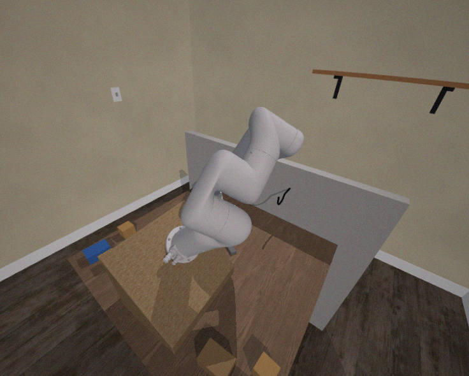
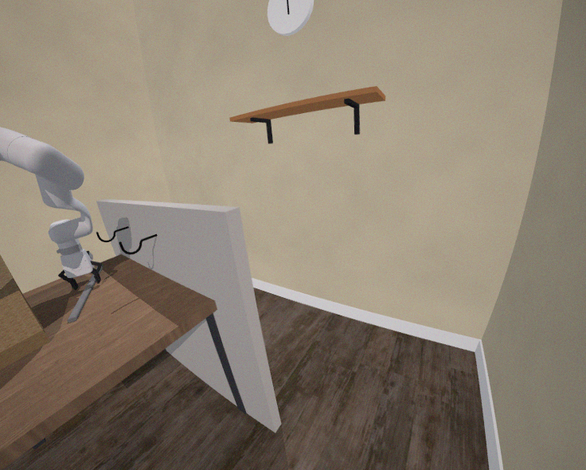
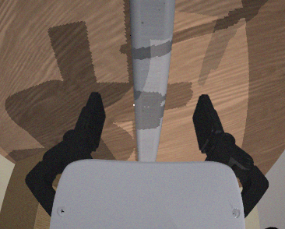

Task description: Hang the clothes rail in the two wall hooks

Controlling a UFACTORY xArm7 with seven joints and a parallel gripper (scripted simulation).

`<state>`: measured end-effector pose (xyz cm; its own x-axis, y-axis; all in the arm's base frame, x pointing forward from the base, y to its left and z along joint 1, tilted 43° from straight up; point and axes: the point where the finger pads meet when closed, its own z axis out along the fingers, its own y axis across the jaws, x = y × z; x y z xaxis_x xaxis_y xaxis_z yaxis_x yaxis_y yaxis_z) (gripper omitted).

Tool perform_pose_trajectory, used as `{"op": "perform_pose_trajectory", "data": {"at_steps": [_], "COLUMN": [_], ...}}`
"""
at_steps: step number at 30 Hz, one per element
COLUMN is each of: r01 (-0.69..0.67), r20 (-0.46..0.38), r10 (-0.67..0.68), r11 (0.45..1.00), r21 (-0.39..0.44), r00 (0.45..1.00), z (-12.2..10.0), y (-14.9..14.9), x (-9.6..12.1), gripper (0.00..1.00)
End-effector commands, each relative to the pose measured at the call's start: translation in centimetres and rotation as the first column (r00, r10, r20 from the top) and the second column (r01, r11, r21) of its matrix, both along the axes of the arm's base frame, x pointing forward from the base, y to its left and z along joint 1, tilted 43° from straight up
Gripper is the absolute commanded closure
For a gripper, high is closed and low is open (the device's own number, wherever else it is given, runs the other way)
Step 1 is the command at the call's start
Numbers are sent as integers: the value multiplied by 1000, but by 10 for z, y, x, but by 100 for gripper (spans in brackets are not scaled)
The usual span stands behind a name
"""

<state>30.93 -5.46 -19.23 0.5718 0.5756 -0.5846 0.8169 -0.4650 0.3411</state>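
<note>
The clothes rail is a grey bar lying flat on the wooden table. In the top view only its end shows from behind the arm. My gripper is open and hangs just above the rail's far end, one finger on each side, apart from it. Two black hooks stick out of the grey wall panel beside the gripper; one hook shows in the top view.
The arm stands on a raised wooden block on the table. A blue box and tan boxes lie around it. A wall shelf and a clock are high on the room wall.
</note>
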Motion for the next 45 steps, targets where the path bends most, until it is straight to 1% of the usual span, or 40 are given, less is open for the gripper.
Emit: {"op": "perform_pose_trajectory", "data": {"at_steps": [1,19,38,39,45], "r01": [-2,-2,-2,-2,-2], "r20": [2,2,2,2,2], "r10": [2,2,2,2,2], "r11": [1000,1000,1000,1000,1000], "r21": [3,3,3,3,3], "r00": [1000,1000,1000,1000,1000], "z": [0,-7,-7,-7,-4], "y": [2,-5,-5,-5,-2], "x": [1,0,0,0,1], "gripper": [0,0,0,100,100]}}
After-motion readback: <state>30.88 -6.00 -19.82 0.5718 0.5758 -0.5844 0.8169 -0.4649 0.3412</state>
